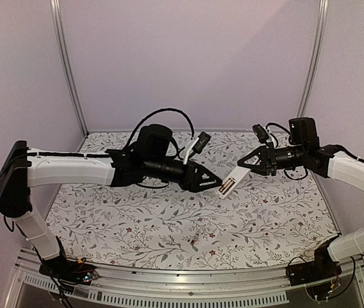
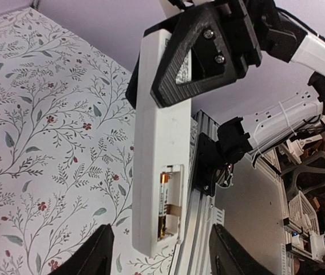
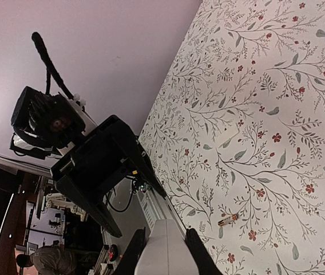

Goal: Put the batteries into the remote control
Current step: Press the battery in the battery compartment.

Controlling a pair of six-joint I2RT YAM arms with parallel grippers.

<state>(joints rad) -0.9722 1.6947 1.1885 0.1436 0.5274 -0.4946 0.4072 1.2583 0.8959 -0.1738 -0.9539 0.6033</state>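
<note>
Our left pincer (image 1: pixel 207 181) is standing open and empty, its fingers (image 2: pixel 96 252) straddling the remote control (image 2: pixel 157 143) with a gap showing on either side. Opposite it, our right pincer (image 2: pixel 202 51) is clamping the remote's far end and holding it in the air. Between the left fingers the open bay is showing a seated battery (image 2: pixel 162 197); as far as we can judge, the slot beside it is lying empty. The loose battery (image 3: pixel 228 219) is lying on the table (image 1: pixel 105 218), below and well apart from both pincers, toward the near rail (image 1: pixel 169 282). We are judging that the left pincer should back straight off the remote, come down from above, and take the battery by its middle. Open cloth is lying all around it; only the rail side is crowding us.
</note>
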